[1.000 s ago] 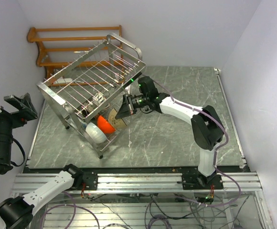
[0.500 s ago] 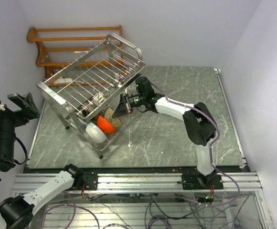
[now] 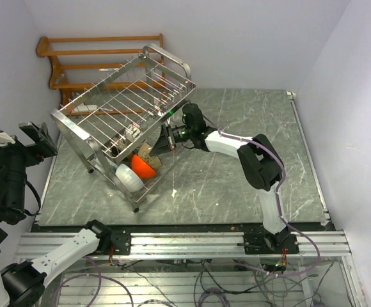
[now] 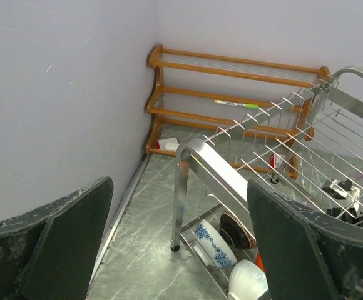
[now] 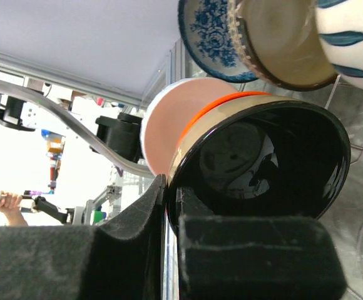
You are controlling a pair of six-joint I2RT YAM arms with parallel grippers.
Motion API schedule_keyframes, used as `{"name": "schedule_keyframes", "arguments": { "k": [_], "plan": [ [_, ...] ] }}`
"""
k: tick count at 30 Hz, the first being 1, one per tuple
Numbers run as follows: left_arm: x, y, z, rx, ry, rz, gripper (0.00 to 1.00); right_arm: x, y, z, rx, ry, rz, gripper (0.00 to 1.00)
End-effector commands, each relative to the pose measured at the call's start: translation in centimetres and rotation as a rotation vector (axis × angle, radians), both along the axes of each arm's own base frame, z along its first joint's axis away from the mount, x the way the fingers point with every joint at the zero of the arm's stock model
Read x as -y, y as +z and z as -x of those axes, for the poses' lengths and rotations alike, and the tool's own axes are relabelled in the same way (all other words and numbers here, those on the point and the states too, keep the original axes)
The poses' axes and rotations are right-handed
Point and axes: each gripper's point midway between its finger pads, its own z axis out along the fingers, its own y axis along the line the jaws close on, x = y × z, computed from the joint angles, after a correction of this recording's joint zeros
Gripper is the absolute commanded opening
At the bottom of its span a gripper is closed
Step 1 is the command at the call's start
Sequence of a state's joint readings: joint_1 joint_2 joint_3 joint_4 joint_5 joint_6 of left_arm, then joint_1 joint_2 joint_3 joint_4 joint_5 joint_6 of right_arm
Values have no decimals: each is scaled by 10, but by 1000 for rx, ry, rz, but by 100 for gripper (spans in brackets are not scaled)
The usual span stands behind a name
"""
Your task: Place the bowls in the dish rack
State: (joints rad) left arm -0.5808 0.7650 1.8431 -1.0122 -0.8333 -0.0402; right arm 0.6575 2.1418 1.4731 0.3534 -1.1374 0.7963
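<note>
The silver wire dish rack stands tilted at the table's left. My right gripper reaches into its lower tier, shut on the rim of the glossy tan-brown bowl, whose inside is black. The bowl stands on edge against the orange-red bowl, and the white bowl is beyond that. The blue-and-white bowl stands in the same tier, next to a dark bowl with a brown rim. My left gripper is open and empty, raised well to the rack's left.
A brown wooden slatted rack stands against the back wall behind the silver rack. A small white object lies on the grey marble table by the rack's front leg. The left wall is close beside my left arm.
My right gripper has moved slightly left in the rack's lower tier, with the tan-brown bowl still against the orange-red bowl. My left arm has shifted slightly.
</note>
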Motion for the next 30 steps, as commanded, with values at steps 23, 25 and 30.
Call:
{"name": "schedule_keyframes", "arguments": {
  "k": [23,25,30],
  "plan": [
    [-3,0,-2,4,25,-2,99,29,-80,-34,-106,-140,196,1],
    [-4,0,-1,4,26,-2,99,32,-85,-32,-111,-137,214,3],
    [-5,-1,0,5,30,-1,99,38,-95,-29,-92,-144,262,29]
  ]
}}
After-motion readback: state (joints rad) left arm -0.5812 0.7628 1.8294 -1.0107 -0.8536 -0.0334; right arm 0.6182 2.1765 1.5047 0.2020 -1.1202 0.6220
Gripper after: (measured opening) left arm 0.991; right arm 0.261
